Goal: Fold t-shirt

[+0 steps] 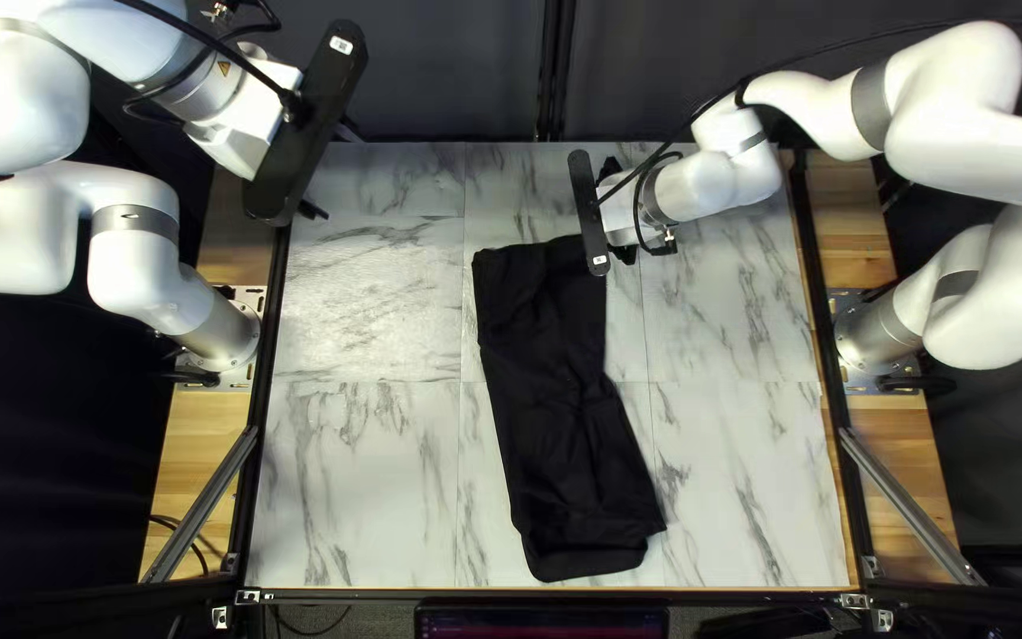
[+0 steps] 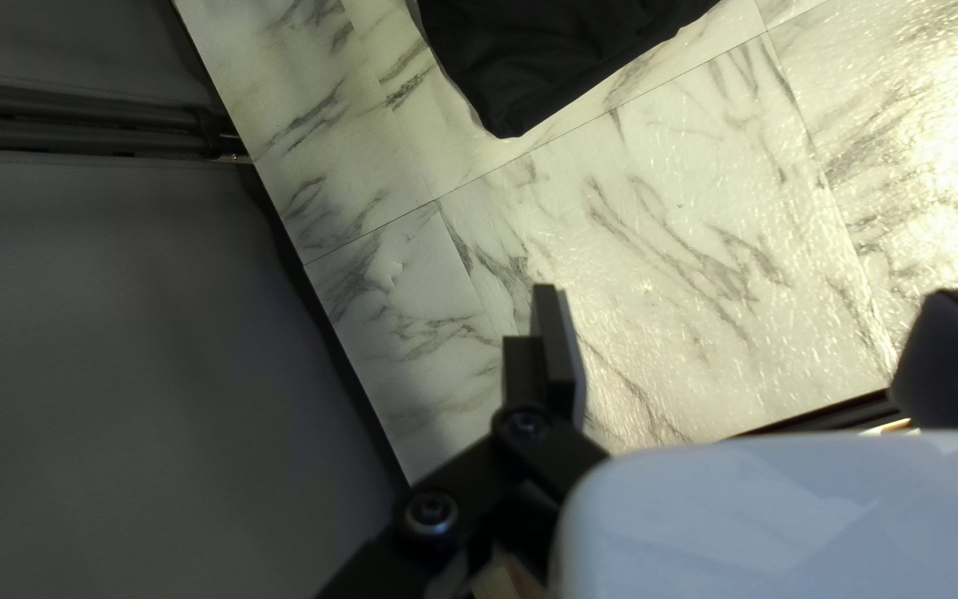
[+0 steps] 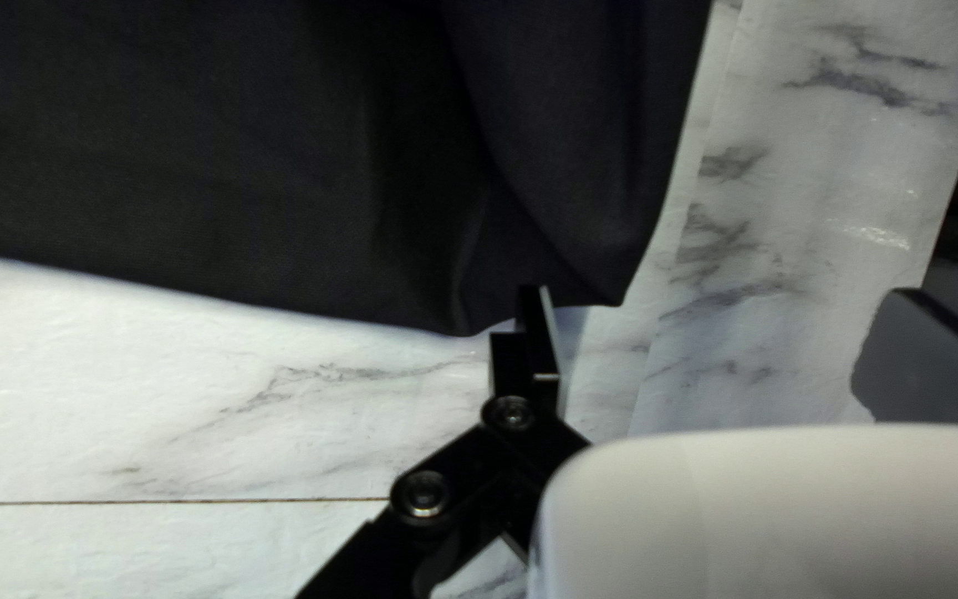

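Observation:
The black t-shirt lies as a long, narrow, wrinkled strip from the table's far part to near its near edge. Beside its far right corner, my right gripper is low over the table. My left gripper is raised over the table's far left corner, away from the cloth. In the left wrist view the left gripper stands open above bare tabletop, with a shirt corner well ahead. The right wrist view shows the right gripper open; one finger is at the edge of the shirt, the other is clear of it.
The marble-patterned table shows bare on both sides of the shirt. Black rails run along its left and right sides. A dark curtain hangs behind the far edge, close to both grippers.

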You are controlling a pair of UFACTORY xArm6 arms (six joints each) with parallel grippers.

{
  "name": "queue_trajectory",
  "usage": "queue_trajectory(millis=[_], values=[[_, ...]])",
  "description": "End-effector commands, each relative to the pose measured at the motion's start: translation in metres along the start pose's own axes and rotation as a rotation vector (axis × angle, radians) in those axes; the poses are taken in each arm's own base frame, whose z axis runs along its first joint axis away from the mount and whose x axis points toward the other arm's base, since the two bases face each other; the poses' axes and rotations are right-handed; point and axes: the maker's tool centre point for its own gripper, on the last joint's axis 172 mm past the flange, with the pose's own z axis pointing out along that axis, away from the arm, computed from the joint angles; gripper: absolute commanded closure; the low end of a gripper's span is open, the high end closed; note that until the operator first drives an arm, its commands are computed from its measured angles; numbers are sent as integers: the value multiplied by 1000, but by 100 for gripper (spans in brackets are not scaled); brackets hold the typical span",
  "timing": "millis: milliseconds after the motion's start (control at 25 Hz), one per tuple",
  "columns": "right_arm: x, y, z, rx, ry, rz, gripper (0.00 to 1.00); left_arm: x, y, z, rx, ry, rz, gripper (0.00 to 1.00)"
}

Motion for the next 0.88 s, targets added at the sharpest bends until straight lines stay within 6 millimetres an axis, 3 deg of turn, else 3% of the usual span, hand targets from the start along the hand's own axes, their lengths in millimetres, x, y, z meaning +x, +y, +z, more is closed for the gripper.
queue_trajectory(millis=[40, 520, 880], values=[[5, 3, 9, -2, 9, 4, 0, 0, 0, 0, 0, 0, 0, 0], [18, 9, 9, -19, 29, 4, 0, 0, 0, 0, 0, 0, 0, 0], [43, -1, 0, -13, 137, 38, 0, 0, 0, 0, 0, 0, 0, 0]])
